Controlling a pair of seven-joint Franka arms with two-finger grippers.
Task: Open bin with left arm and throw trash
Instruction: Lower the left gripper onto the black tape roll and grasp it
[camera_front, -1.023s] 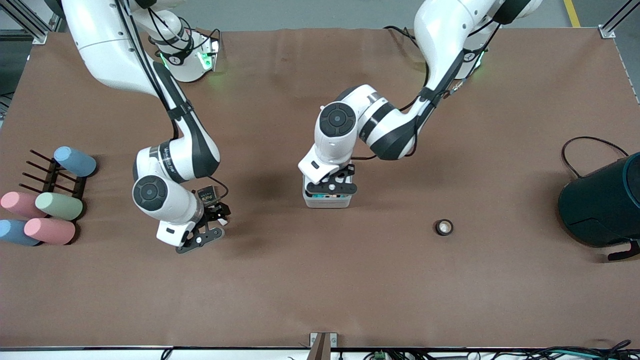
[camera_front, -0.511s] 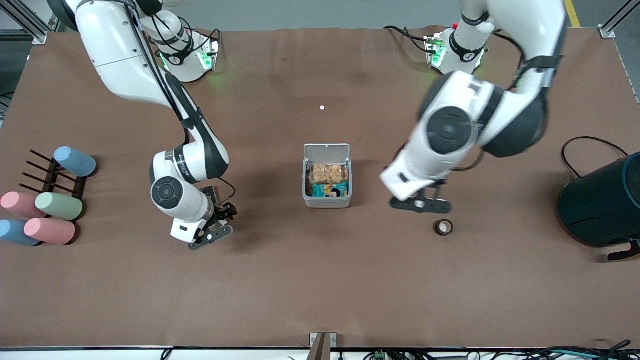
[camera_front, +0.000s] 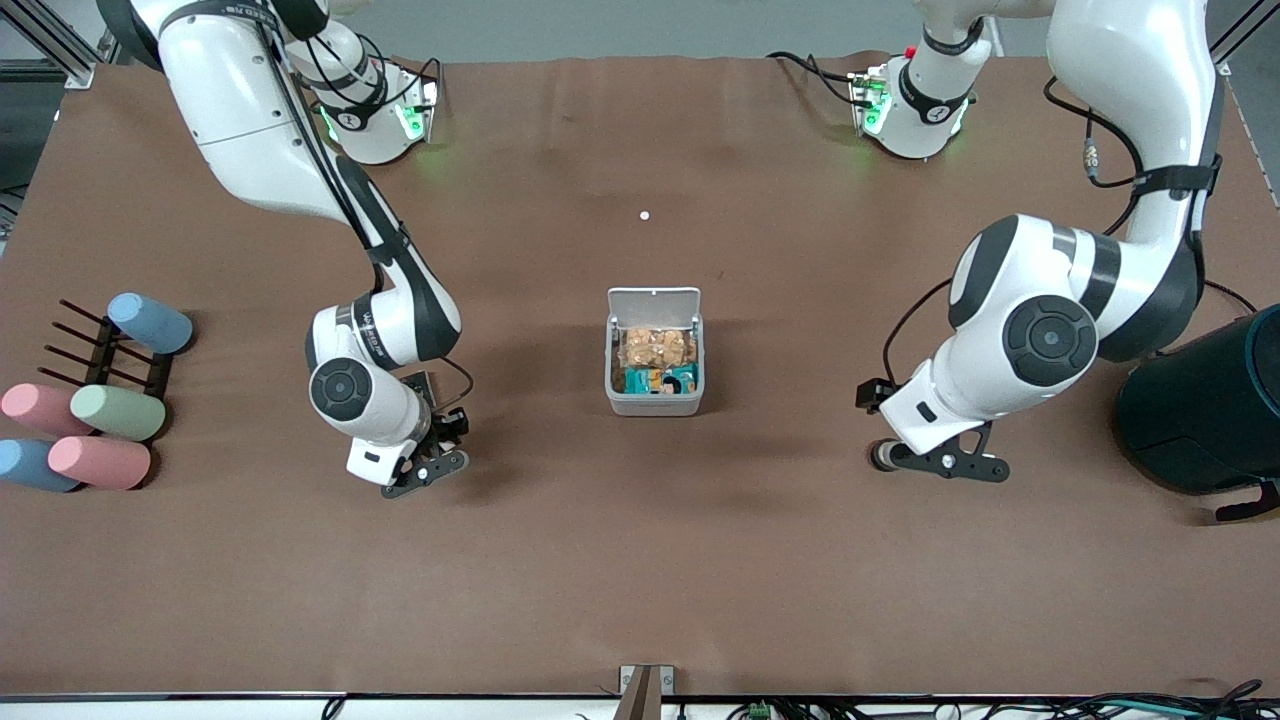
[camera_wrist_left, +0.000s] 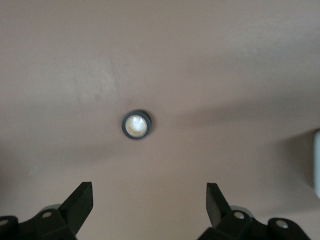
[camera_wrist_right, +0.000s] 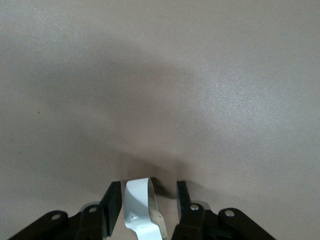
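Lid (camera_front: 654, 300): up now, bin (camera_front: 655, 403) mid-frame open.
Left hand (camera_front: 935, 465): swung off, fingers apart over tape ring (camera_wrist_left: 136, 124).
Right hand (camera_front: 425, 472): closing around white scrap (camera_wrist_right: 141, 210).

This is a robotics lab rather than a home. Two white robot arms (camera_front: 300, 190) are bolted at one edge of a large table (camera_front: 640, 580) covered in plain brown sheeting, aluminium frame posts (camera_front: 60, 50) stand at its corners, and loose cables (camera_front: 1100, 706) trail along the edge nearest the front camera.
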